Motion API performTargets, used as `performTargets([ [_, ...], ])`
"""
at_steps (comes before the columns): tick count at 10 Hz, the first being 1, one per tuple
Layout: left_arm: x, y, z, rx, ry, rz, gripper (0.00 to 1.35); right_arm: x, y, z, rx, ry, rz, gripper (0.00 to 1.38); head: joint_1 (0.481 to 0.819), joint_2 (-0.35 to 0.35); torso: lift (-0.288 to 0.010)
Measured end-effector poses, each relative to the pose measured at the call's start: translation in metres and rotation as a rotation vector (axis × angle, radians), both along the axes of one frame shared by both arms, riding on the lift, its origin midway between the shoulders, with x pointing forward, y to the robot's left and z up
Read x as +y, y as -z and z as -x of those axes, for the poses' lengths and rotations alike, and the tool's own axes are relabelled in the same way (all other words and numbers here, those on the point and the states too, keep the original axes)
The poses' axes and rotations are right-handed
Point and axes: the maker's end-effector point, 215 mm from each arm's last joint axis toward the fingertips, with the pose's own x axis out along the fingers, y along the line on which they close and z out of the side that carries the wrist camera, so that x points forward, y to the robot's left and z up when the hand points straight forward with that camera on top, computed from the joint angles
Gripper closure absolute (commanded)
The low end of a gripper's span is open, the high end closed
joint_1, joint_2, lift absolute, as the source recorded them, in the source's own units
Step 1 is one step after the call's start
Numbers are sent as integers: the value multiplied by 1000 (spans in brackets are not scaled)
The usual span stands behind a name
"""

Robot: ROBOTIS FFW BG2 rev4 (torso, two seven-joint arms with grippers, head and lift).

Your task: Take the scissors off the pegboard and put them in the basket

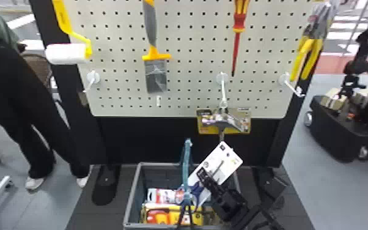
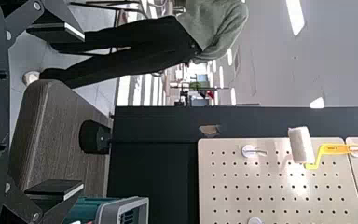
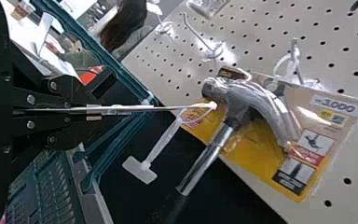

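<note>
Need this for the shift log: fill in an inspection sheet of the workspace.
Surface: dark wood-grain base, basket standing on it.
Job's things: scissors on a white card, off the pegboard and held at the basket, not released.
Clutter: packaged goods in the basket; roller, brush, screwdriver, pliers and hammer hanging.
Grippers: left open; right closed on the card.
Cables: nothing seen.
Surroundings: wheeled machine right of the pegboard in the head view.

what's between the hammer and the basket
In the head view, the upper part of the white card bearing the scissors, held by the right gripper, lies between hammer and basket.
</note>
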Motion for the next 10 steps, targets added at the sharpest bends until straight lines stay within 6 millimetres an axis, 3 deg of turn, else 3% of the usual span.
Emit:
performTargets([
  [4,-2,0,-1,0,2,3,188,13,3,0,-1,-50,-8,1204,549,0,-100],
  [5,-2,1,-1,1,2,2,186,16,3,0,-1,-61,-11,1029,549,0,-100],
  [6,-2,1,-1,1,2,2,186,17,3,-1,-1,-68,-14,541,549,0,-100],
  [7,-2,1,-1,0,2,2,186,17,2,-1,-3,-71,-15,199,549,0,-100],
  [8,-2,0,-1,0,2,3,186,17,1,-2,-7,-73,-14,73,549,0,-100],
  [10,-2,0,-1,-2,3,2,188,17,-1,-3,-16,-74,-11,122,549,0,-100],
])
